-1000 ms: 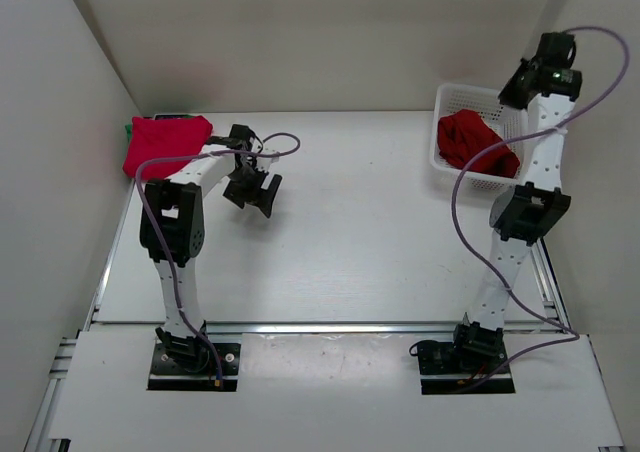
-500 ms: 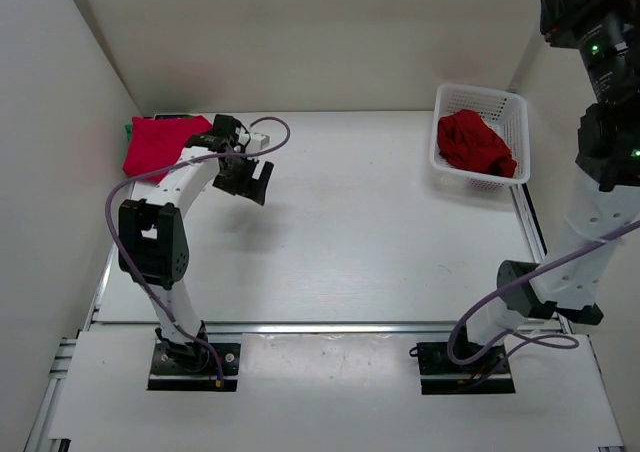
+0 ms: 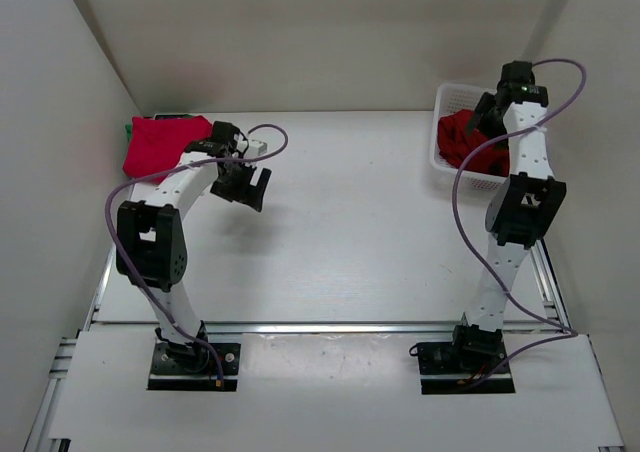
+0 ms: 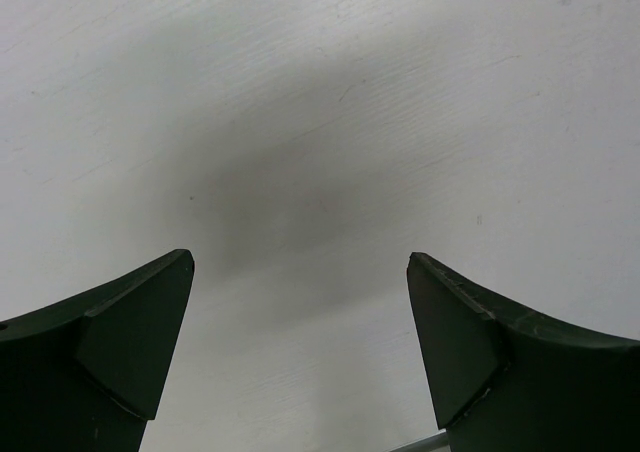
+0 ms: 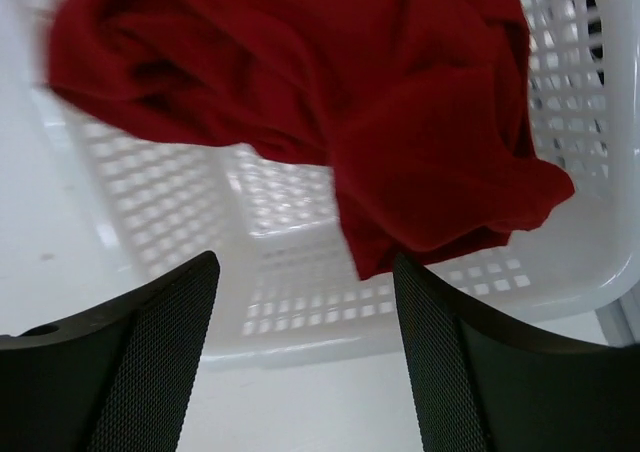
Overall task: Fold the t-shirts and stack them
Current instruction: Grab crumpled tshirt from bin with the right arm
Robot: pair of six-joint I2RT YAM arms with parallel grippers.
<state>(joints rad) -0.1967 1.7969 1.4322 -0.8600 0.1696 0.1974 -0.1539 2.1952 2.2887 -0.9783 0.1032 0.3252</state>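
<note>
At ten o'clock on the table (image 3: 350, 252), in the far left corner, we see a folded red t-shirt (image 3: 160, 144) lying on a green t-shirt (image 3: 131, 129), of which only a sliver shows at the stack's nine o'clock edge. Just off the stack's four o'clock side hangs the left gripper (image 3: 250, 185), jaws wide apart with nothing between them. Its wrist view shows only bare tabletop and its own shadow. Since a second ago it has drifted slightly toward the stack and risen a little, so we judge it to be waiting.

Over at two o'clock, the change is bigger. The white mesh basket (image 3: 452, 94) still holds a crumpled red t-shirt (image 3: 464, 140), bunched against the far side with one flap draped toward the near wall. The right gripper (image 5: 300, 267) was above the basket a second ago, swung high and out of the scene half a second ago, and has now come back down over it. Its jaws, closed then, now stand apart and empty, poised just short of the cloth's lower edge without touching it.

We read this as the start of the last pick. Two shirts appear folded and stacked, and the third must still be grasped, lifted clear of the basket, spread, folded and carried across to ten o'clock. The loose bunching may make a clean grip on a single layer difficult.
</note>
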